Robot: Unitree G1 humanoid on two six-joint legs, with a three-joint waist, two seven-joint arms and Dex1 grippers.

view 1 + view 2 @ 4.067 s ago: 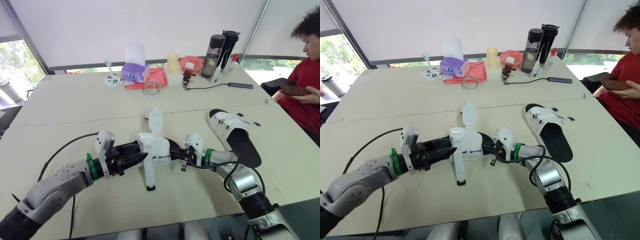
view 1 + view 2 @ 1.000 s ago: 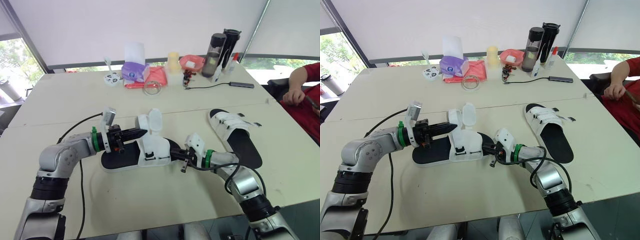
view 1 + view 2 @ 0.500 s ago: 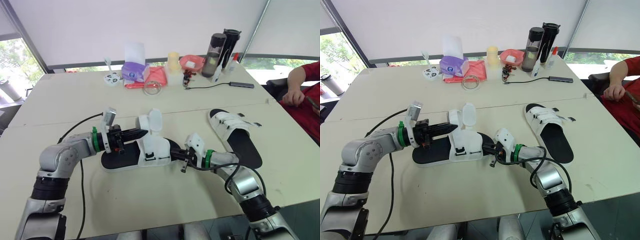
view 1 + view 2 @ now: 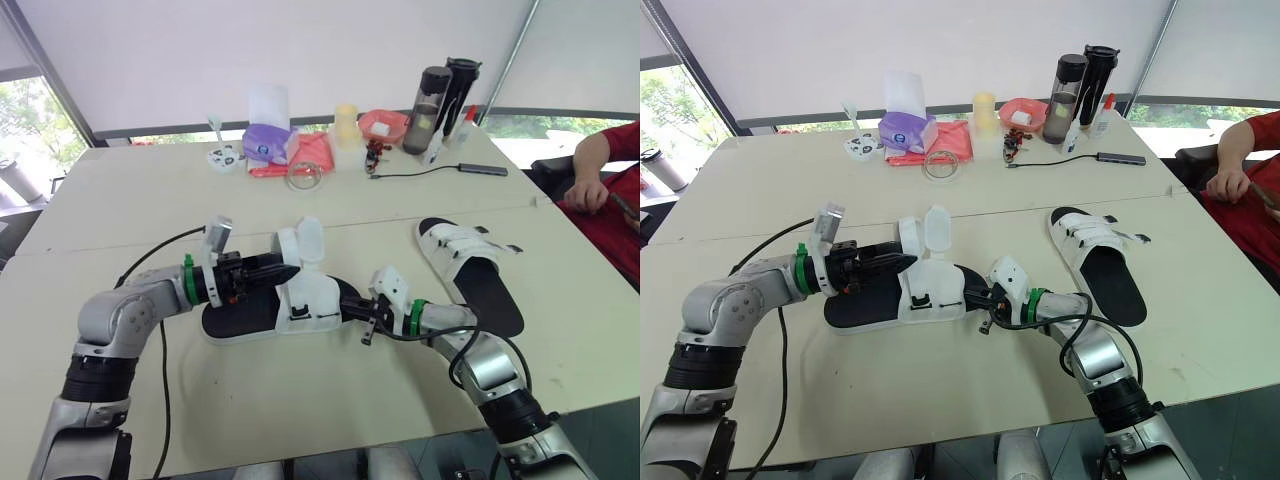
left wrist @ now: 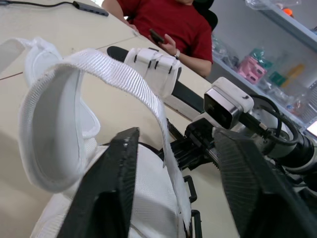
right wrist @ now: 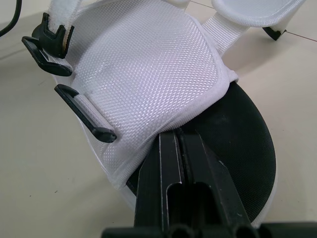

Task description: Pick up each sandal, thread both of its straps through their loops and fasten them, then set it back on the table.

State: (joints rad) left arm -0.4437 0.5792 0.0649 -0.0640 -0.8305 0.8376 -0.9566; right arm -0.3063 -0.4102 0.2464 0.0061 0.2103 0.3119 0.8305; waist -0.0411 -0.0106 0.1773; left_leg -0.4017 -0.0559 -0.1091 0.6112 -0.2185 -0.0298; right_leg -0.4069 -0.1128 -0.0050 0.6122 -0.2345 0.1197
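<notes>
Two sandals lie on the table (image 4: 330, 400): far sandal (image 4: 492, 292), near sandal (image 4: 240, 318). Of its two upright straps (image 4: 311, 242), your left jaws spread around one; right jaws pinch its edge.

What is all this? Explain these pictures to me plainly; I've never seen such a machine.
This is a humanoid robot; each of its two arms ends in black two-fingered jaws. The two wide pictures come from its head, looking down over a beige table; the two close-ups come from its wrists. Before it lies a black-soled sandal with a white mesh upper, its two white straps standing up unfastened. The right jaws are shut on that sandal's end; the left jaws stand open with one strap between them. A second matching sandal lies to the right, straps across it. At the far edge stand a purple tissue box and two dark bottles. A person in a red top sits at the right.
</notes>
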